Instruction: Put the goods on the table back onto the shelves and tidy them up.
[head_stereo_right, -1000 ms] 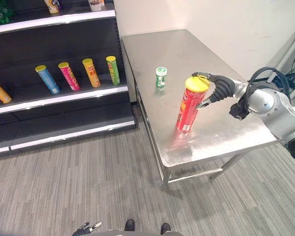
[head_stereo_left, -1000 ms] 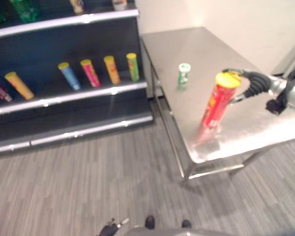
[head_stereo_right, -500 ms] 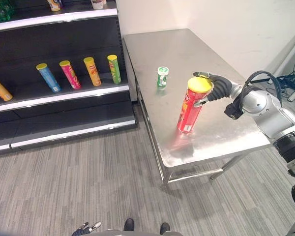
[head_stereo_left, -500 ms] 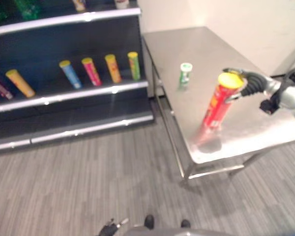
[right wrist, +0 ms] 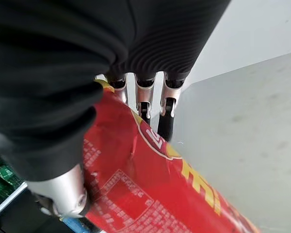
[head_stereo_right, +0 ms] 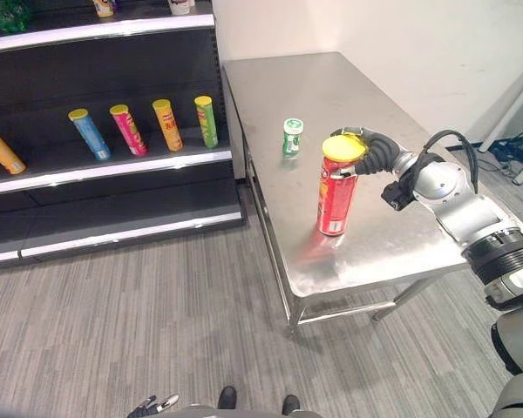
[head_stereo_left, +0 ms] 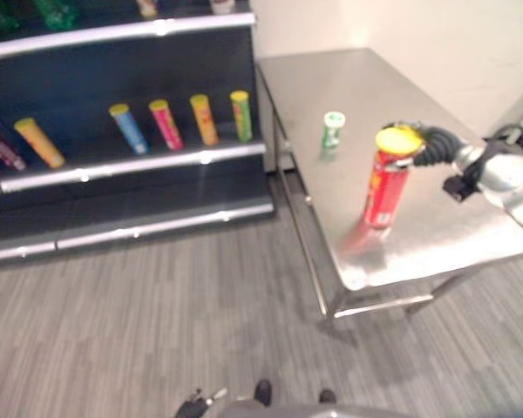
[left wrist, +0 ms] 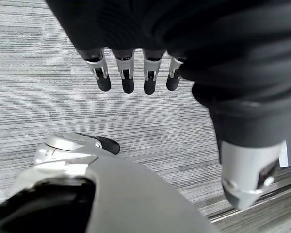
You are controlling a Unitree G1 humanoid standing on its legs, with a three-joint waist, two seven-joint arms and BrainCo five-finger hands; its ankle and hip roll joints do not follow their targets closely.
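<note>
Left hand [left wrist: 136, 77] is seen hanging low over the floor [head_stereo_right: 157, 322], fingers straight, nothing held. On the shelf [head_stereo_right: 113, 165], four tubes are lined up: blue tube [head_stereo_right: 89, 133], pink tube [head_stereo_right: 128, 129], orange tube [head_stereo_right: 167, 124], green tube [head_stereo_right: 206, 120]. On the bench [head_stereo_right: 375, 244], a small green can [head_stereo_right: 291, 137] stands apart from the tall red tube [head_stereo_right: 336, 187] with yellow lid [head_stereo_right: 343, 147], standing upright near the middle. Right hand [head_stereo_right: 366, 150] is round the tube's top, just under the lid; thumb and fingers are still closing on it.

Handling, as judged: light, stiff-walled cardboard, smooth and tall, so tippy; a mid-body hold would be steadier. Print on the label is visible but cannot be read.
</note>
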